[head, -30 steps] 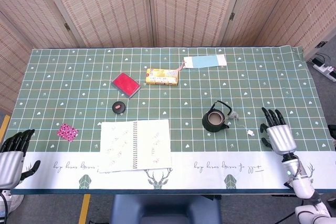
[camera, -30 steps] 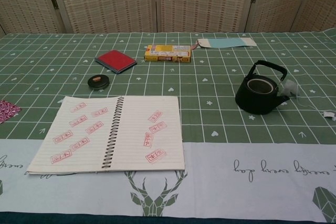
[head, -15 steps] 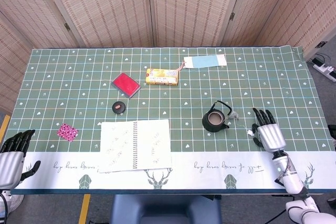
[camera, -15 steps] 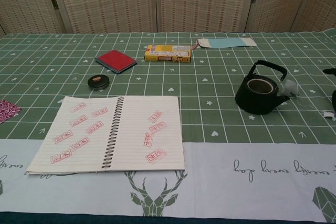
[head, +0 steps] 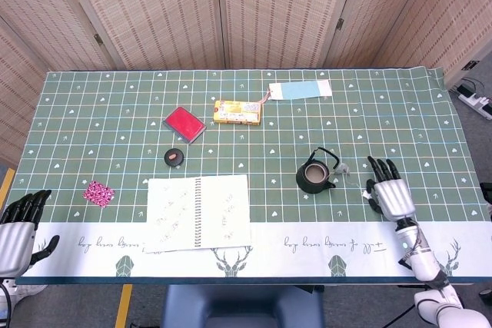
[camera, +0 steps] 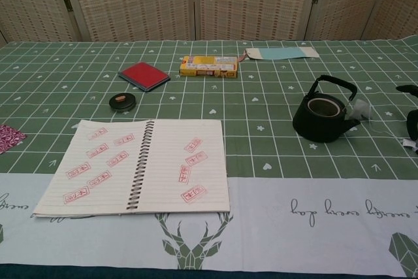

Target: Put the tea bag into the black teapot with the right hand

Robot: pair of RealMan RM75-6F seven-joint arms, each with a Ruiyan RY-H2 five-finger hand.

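Observation:
The black teapot point(head: 315, 177) point(camera: 323, 119) stands lidless and upright right of the table's middle. The tea bag point(head: 346, 167) point(camera: 361, 110) lies on the cloth against the pot's right side. Its string runs right to a small white tag point(camera: 408, 143). My right hand point(head: 389, 193) hovers low just right of the tea bag, fingers spread, holding nothing; the chest view shows only its dark fingertips point(camera: 410, 121) at the right edge, above the tag. My left hand point(head: 18, 226) hovers over the table's front left corner, empty.
An open spiral notebook point(head: 198, 211) lies at the front centre. Behind it are a small black round case point(head: 174, 157), a red pad point(head: 184, 124), a yellow box point(head: 237, 111) and a light blue card point(head: 300, 89). A pink patterned item point(head: 98, 192) lies at the left.
My right hand has slid left and slightly forward toward the tea bag's tag, and its fingertips now show in the chest view. The left hand has not moved.

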